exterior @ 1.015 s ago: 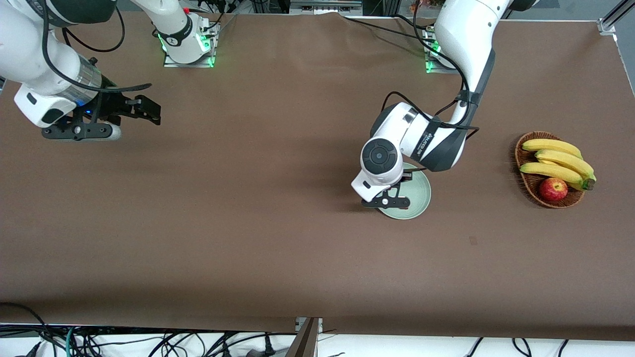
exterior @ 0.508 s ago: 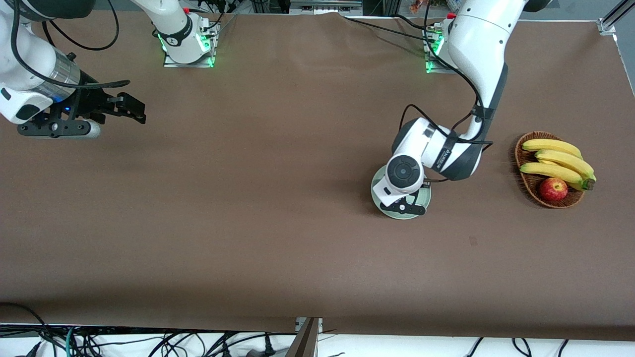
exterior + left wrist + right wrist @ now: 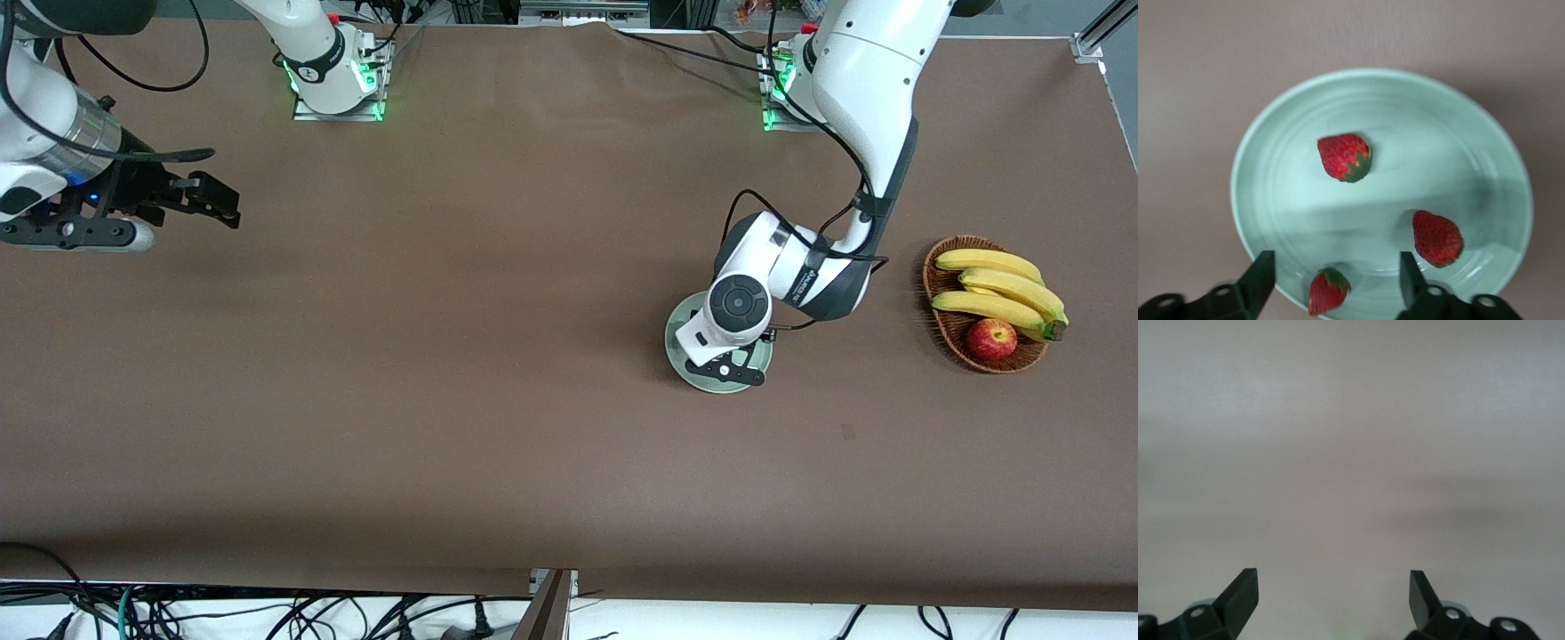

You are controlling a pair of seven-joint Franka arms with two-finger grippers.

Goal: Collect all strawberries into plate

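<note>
The pale mint-green plate [image 3: 676,342] lies on the brown table, mostly covered by my left wrist. The left wrist view shows all three strawberries in the plate [image 3: 1271,133]: one near the middle [image 3: 1345,157], one toward the rim [image 3: 1437,238], and one by the rim [image 3: 1328,291] between my fingers. My left gripper [image 3: 729,369] hangs over the plate, open [image 3: 1337,267], touching none of them. My right gripper [image 3: 213,197] is open and empty [image 3: 1333,583] over bare table at the right arm's end.
A brown woven basket [image 3: 942,329] with bananas [image 3: 1000,293] and a red apple [image 3: 991,339] stands at the left arm's end of the table, beside the plate.
My left gripper has shifted from the plate's edge to over the plate. My right arm has drawn back toward its own end of the table.
</note>
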